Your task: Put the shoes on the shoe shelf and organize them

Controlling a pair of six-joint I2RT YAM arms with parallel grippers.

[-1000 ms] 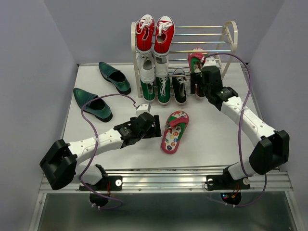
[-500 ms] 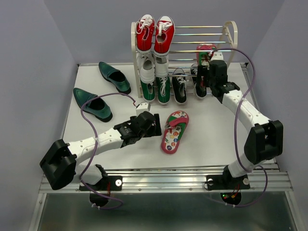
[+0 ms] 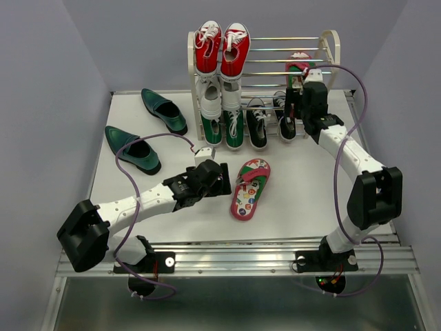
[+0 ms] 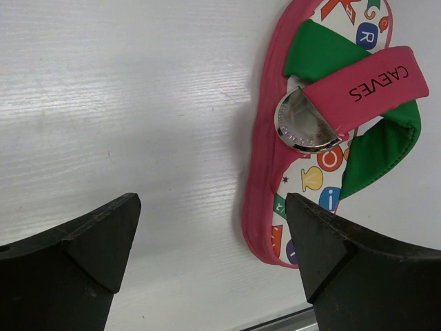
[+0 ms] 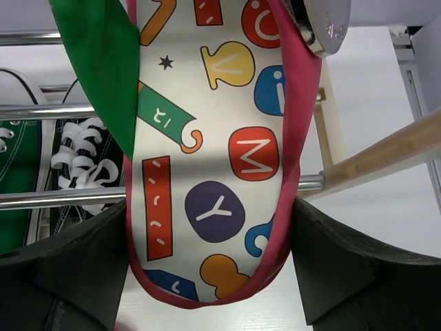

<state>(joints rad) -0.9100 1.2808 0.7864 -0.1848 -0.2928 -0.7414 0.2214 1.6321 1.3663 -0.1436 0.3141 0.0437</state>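
My right gripper (image 3: 303, 88) is shut on a pink-edged flip-flop (image 3: 299, 67), holding it by the heel against the right part of the shoe shelf (image 3: 332, 47), over its middle rods. In the right wrist view the patterned footbed (image 5: 213, 138) fills the space between my fingers (image 5: 344, 276). The second flip-flop (image 3: 249, 187) lies on the table. My left gripper (image 3: 222, 181) is open and empty just left of it (image 4: 331, 131). Two black sneakers (image 3: 256, 123) (image 3: 286, 121) stand on the bottom tier. Two teal loafers (image 3: 164, 110) (image 3: 132, 148) lie on the table at the left.
Red sneakers (image 3: 220, 47), white sneakers (image 3: 220, 96) and green sneakers (image 3: 222, 129) fill the shelf's left half, one pair per tier. Grey walls close in the table on the left, back and right. The right arm's cable (image 3: 348, 117) loops beside the shelf.
My right gripper has carried the flip-flop back toward the shelf's upper right rods. The left arm has not moved.
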